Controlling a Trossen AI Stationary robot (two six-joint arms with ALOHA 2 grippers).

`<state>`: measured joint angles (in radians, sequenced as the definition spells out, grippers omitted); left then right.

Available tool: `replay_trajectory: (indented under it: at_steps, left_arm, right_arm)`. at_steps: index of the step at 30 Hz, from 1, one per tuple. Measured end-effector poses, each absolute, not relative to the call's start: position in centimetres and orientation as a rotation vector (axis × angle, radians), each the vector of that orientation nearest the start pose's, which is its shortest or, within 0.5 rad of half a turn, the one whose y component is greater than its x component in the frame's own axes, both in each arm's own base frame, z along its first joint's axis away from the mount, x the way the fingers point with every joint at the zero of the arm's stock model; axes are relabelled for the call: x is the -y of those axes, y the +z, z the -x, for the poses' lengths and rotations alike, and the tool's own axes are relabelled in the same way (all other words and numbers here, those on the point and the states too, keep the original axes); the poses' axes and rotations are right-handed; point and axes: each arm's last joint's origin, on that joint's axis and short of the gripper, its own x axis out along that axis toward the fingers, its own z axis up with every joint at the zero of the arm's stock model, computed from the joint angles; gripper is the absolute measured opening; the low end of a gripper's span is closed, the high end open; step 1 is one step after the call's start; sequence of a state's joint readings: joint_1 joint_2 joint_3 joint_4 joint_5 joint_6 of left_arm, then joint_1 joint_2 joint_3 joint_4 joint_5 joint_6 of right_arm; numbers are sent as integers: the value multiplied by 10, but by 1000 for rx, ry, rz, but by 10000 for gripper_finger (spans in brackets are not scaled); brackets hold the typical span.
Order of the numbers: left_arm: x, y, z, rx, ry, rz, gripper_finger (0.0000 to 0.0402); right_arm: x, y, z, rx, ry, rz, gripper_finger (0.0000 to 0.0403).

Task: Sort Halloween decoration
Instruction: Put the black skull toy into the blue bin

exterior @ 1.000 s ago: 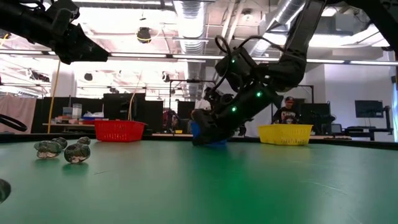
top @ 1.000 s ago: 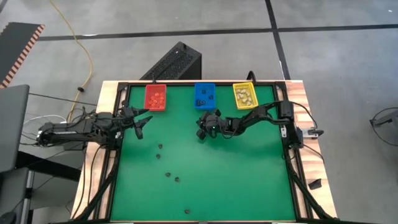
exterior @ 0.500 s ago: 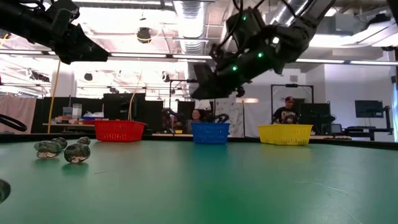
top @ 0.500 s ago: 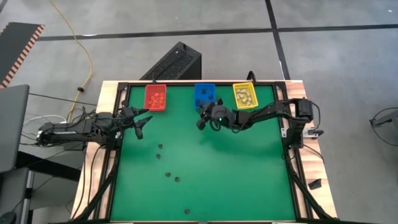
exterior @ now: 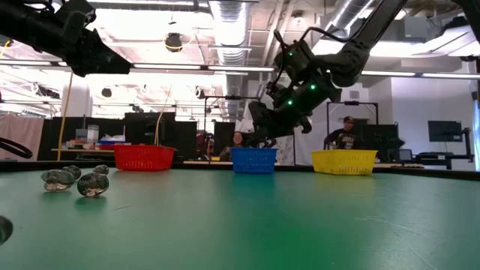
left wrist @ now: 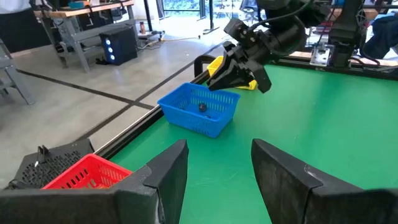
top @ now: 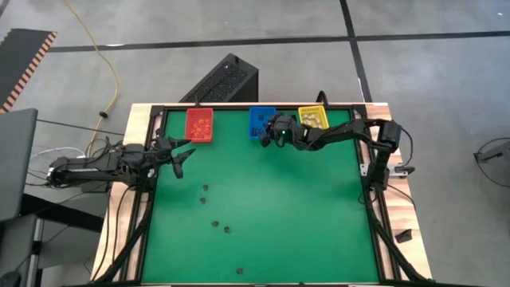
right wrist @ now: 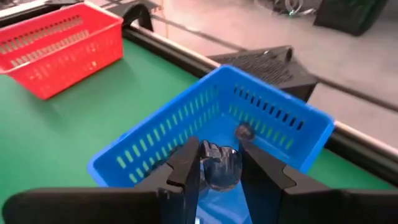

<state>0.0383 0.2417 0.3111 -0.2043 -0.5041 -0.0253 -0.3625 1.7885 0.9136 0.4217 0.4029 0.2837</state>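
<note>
1. The left gripper (top: 182, 154) waits at the table's (top: 303, 223) left edge, near the red bin (top: 199, 125), fingers (left wrist: 166, 171) apart and empty.
2. Loose trinkets (top: 204, 189) lie on the table, nearer the left arm.
3. The right gripper (right wrist: 217, 163) hangs over the blue bin (right wrist: 273, 124), fingers clamped on a dark trinket (right wrist: 219, 167) directly above the bin's floor; its long axis probably runs along the fingers.

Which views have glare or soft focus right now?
Low view: bright ceiling lights blow out the top, leaving the right gripper above the blue bin nearly a silhouette; the near trinkets look soft. Right wrist view: the dark trinket between the fingers is blurred. High view: even light, no glare on the green mat. Left wrist view: left gripper fingers slightly soft.
</note>
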Motion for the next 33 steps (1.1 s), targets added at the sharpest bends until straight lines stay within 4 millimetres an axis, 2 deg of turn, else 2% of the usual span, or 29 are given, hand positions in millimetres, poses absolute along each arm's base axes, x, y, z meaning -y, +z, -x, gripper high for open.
replay_trajectory:
  at_steps: [9, 16, 19, 24, 28, 33]
  left_arm:
    - [-18, 232, -96, -118, 543, -12, 169]
    - [-18, 232, -96, -115, 542, -17, 169]
    - [-18, 232, -96, -117, 542, -24, 169]
    - [-18, 233, -96, -113, 542, -23, 169]
    - [-18, 233, -96, -112, 542, -23, 169]
    - [-18, 234, -96, -100, 541, -20, 169]
  right_arm:
    - [145, 170, -336, -361, -742, -290, 173]
    - [145, 170, -336, -363, -741, -289, 228]
    - [140, 174, -340, -334, -683, -275, 235]
    - [118, 191, -352, -230, -493, -208, 230]
    - [96, 213, -352, -176, -422, -150, 223]
    - [58, 240, -350, -128, -292, -104, 221]
